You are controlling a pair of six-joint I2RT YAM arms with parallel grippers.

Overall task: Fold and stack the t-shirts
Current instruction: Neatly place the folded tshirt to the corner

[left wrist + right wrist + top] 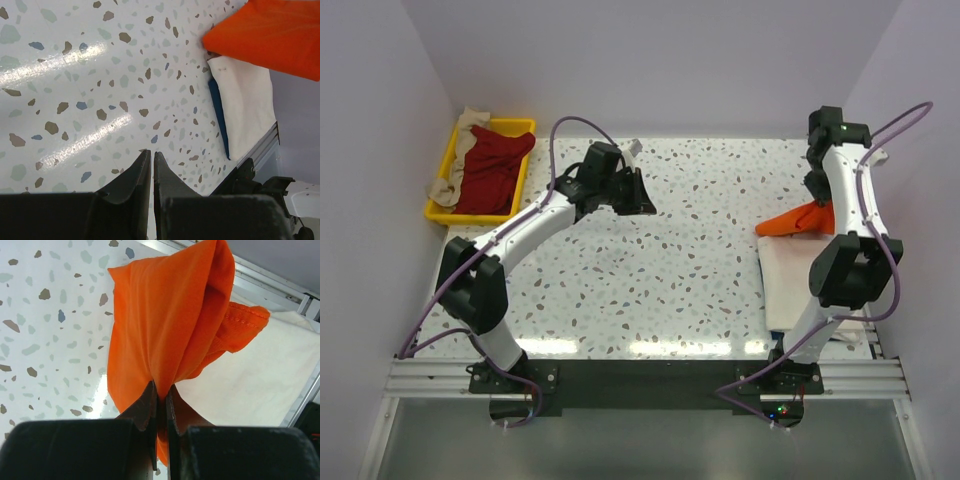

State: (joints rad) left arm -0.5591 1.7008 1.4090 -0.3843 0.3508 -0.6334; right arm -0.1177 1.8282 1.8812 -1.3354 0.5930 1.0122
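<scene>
The right gripper (161, 392) clamps the orange t-shirt (165, 320) near the worktop's (670, 270) right edge; the left gripper's (152, 157) fingers stand nearly together, empty.

table (670, 260): glossy speckled stone-look | orange t-shirt (165, 315): matt knit cloth | cream-white t-shirt (260, 375): matt cloth | tray (510, 123): smooth plastic

The right arm (848, 190) hides part of the orange t-shirt (788, 223) and the cream t-shirt (790, 285).
</scene>
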